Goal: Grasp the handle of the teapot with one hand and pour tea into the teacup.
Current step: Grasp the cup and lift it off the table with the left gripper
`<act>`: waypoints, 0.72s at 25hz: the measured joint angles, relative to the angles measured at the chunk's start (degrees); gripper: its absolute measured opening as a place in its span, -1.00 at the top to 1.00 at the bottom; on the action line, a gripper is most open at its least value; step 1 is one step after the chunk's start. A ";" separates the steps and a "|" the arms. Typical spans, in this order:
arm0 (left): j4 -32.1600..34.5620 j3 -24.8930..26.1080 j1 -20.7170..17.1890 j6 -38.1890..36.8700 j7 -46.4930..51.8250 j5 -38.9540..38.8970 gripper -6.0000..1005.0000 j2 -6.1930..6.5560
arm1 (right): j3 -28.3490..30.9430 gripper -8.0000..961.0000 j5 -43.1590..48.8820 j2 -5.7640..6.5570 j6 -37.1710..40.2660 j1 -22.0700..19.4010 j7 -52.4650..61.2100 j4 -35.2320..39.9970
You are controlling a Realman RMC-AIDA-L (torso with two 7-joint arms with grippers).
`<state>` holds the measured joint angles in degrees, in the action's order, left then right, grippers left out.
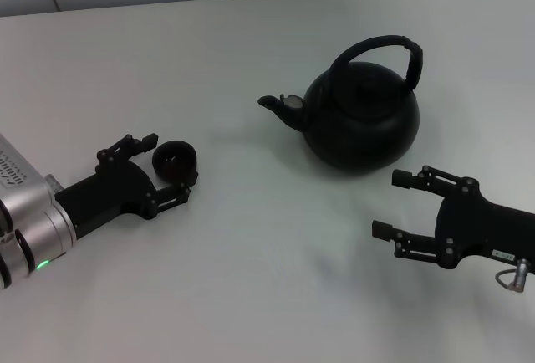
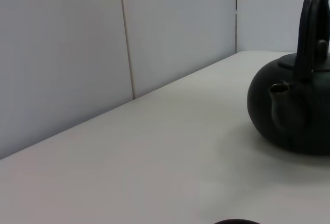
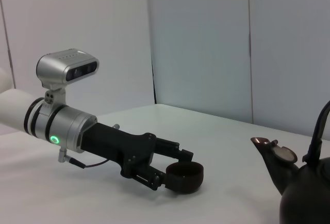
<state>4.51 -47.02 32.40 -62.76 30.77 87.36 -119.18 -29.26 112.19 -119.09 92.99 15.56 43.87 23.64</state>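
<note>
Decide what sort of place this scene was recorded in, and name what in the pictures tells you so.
Probably a robot test bench in a lab, not a kitchen. A plain white table backed by bare pale wall panels holds only a teapot and a teacup, with the left gripper around the cup and the right gripper open beside the pot.

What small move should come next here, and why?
Probably the right gripper should rise and reach toward the handle. It sits open on the table near the teapot, below the upright handle and touching nothing. The left gripper already has its fingers around the teacup, which sits left of the spout.
</note>
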 joint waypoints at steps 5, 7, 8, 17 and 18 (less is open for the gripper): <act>-0.03 0.00 0.22 0.25 -0.01 -0.08 -0.50 0.00 | 0.20 -0.67 -0.04 0.00 0.00 0.00 0.03 0.00; -0.37 0.00 0.59 0.58 -0.01 0.04 -0.49 0.00 | 0.20 -0.67 -0.07 0.00 0.00 0.00 0.03 0.00; -0.55 0.00 0.73 0.70 -0.01 0.06 -0.49 0.00 | 0.17 -0.67 -0.09 0.00 0.00 0.00 0.03 0.00; -0.66 0.00 0.83 0.21 0.13 0.15 -0.47 0.00 | 0.10 -0.67 -0.11 0.00 -0.01 0.00 0.06 0.00; -0.57 0.00 0.78 -1.36 0.21 0.14 -0.45 0.00 | 0.11 -0.67 -0.10 0.00 0.00 0.00 0.05 0.00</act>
<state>3.93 -47.02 33.18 -64.12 30.97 87.50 -119.18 -29.15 112.09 -119.09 92.99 15.56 43.92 23.64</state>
